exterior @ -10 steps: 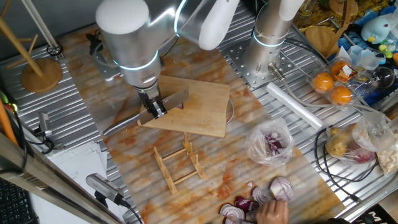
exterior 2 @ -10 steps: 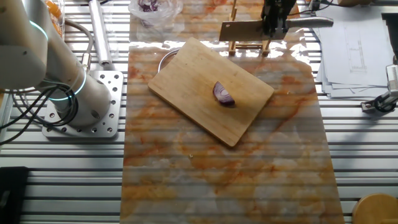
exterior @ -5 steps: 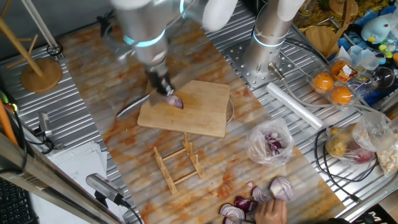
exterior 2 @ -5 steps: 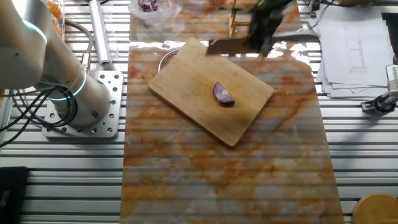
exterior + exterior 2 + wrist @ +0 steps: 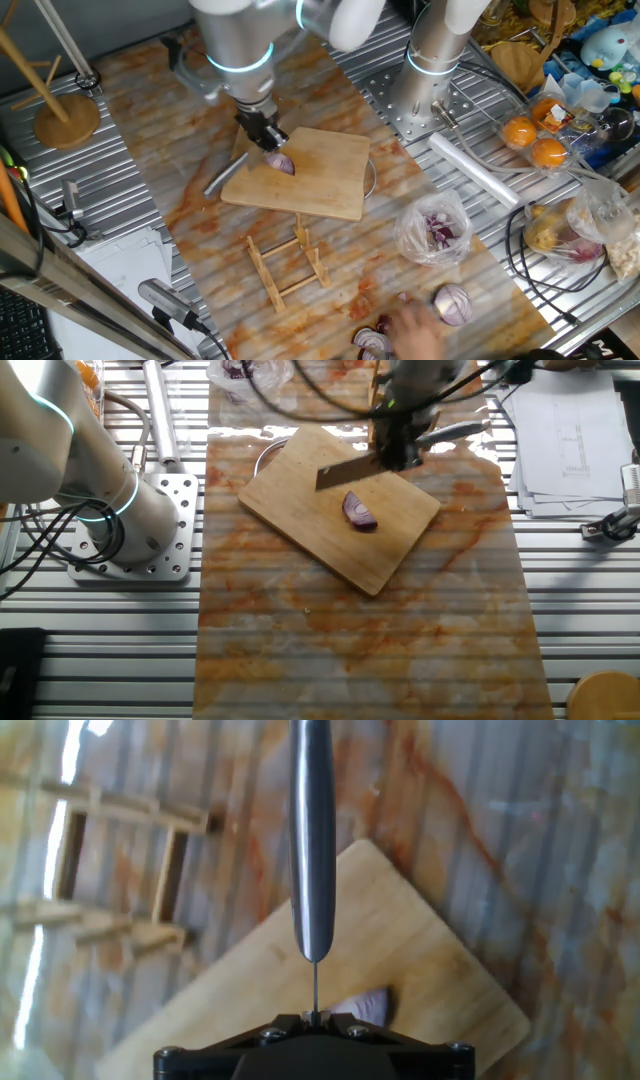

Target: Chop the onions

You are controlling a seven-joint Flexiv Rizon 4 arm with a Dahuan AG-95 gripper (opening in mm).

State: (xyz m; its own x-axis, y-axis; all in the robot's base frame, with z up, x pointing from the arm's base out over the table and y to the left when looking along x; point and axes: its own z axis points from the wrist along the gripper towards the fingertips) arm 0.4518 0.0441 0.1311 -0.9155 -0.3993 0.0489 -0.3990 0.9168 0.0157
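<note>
A small red-purple onion wedge lies on the wooden cutting board. It also shows in the other fixed view and, partly hidden, in the hand view. My gripper is shut on a knife and holds it just above the board, its blade over the wedge's far side. In the hand view the gripper clamps the blade's thin spine, and the steel handle points away over the board.
A wooden rack lies in front of the board. A clear bag of onion pieces, bigger onion halves and a person's hand are at the front right. A second arm's base stands behind.
My gripper has carried the knife from over the rack side to above the board, beside the onion wedge. The person's hand at the front has shifted left.
</note>
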